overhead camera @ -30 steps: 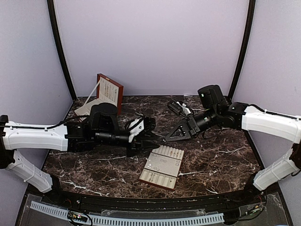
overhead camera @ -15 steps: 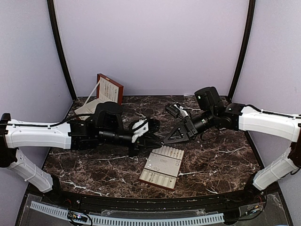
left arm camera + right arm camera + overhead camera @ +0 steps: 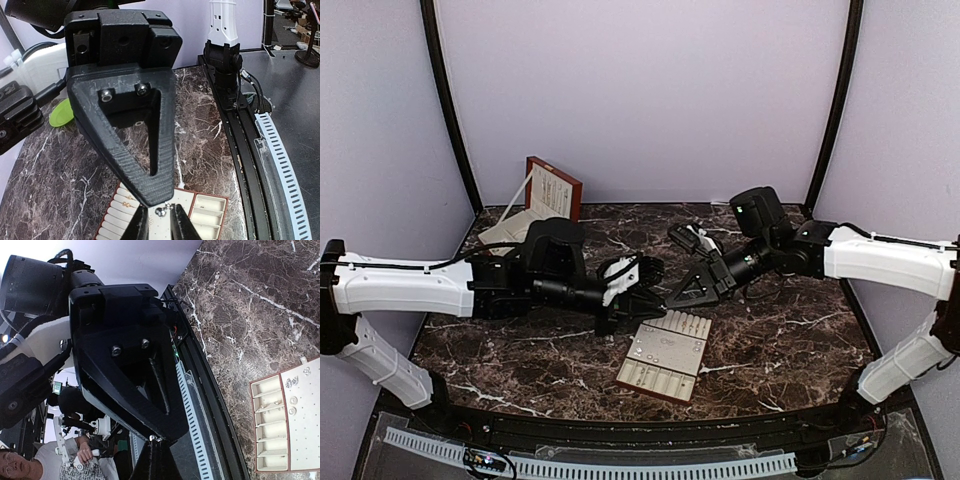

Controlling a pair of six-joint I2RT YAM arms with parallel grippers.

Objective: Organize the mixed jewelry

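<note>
My two grippers meet tip to tip well above the cream slotted tray [image 3: 665, 370]. My right gripper [image 3: 673, 297] is shut on a tiny silvery jewelry piece [image 3: 161, 211], seen at its own tip in the right wrist view [image 3: 155, 441]. My left gripper [image 3: 653, 298] has its fingers a little apart on either side of that piece [image 3: 160, 226]. The piece touches only the right-hand finger [image 3: 181, 227]. Other small pieces lie in the tray: gold ones in the slots [image 3: 127, 202] and pale ones on the flat middle [image 3: 293, 401].
The tray's red-brown rim [image 3: 226, 199] lies on the dark marble table [image 3: 780, 330], under both grippers. A red-brown wooden box with an open lid [image 3: 553, 196] stands at the back left. A green disc [image 3: 62, 114] lies behind the right gripper.
The right gripper has moved slightly left and down, and the left gripper a little to the right. Their tips, close together a second ago, still meet over the tray.
</note>
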